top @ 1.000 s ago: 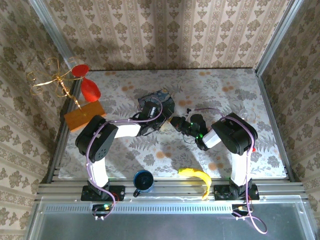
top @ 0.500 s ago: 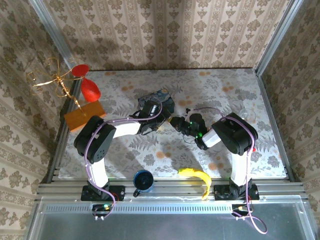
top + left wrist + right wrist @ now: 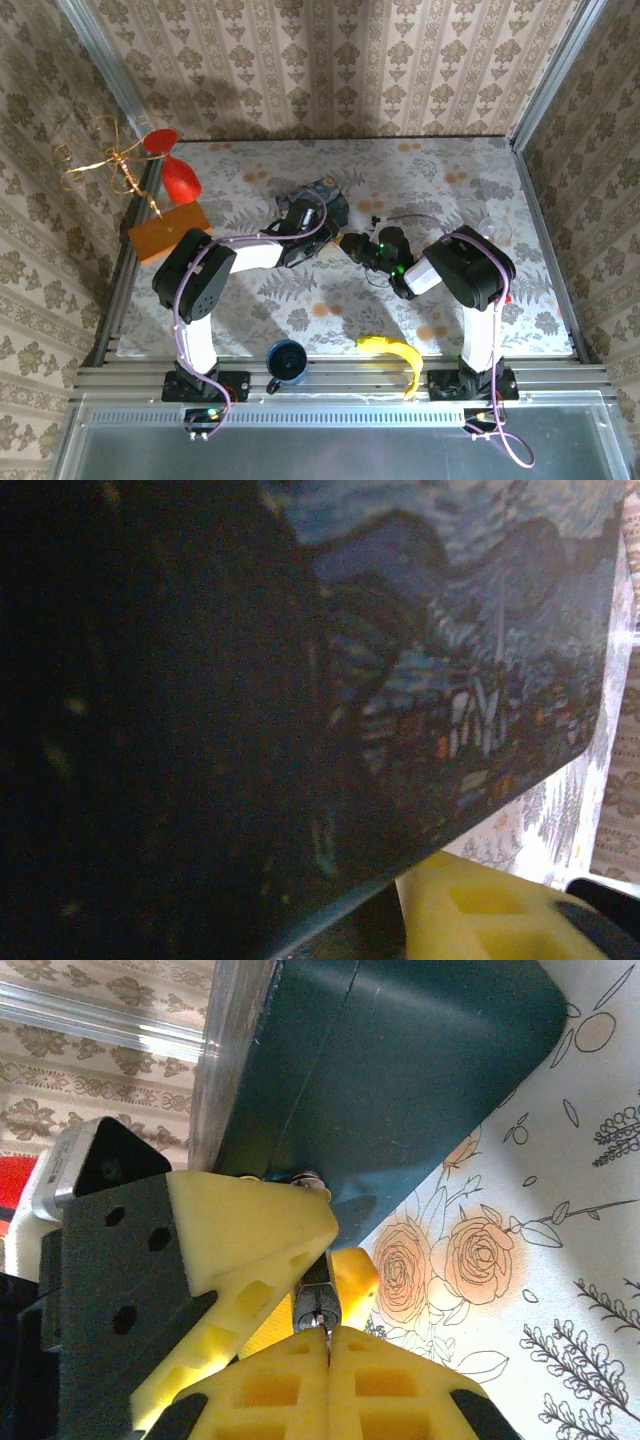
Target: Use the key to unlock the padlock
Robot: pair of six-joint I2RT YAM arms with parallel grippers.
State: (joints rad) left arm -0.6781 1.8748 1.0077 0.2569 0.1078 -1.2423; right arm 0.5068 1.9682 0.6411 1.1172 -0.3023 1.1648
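1. Left arm has shifted slightly at the blue tin; right arm unchanged.
2. We see the right gripper pressed together on what we take for the key.
3. We cannot tell the left gripper grip; it sits against the tin.
4. We place the padlock at the tin's edge, just above the key.
5. We're at insertion; next needs tip-to-keyway alignment, then a twist.

Silvery key pinched in right tool, just below blue tin
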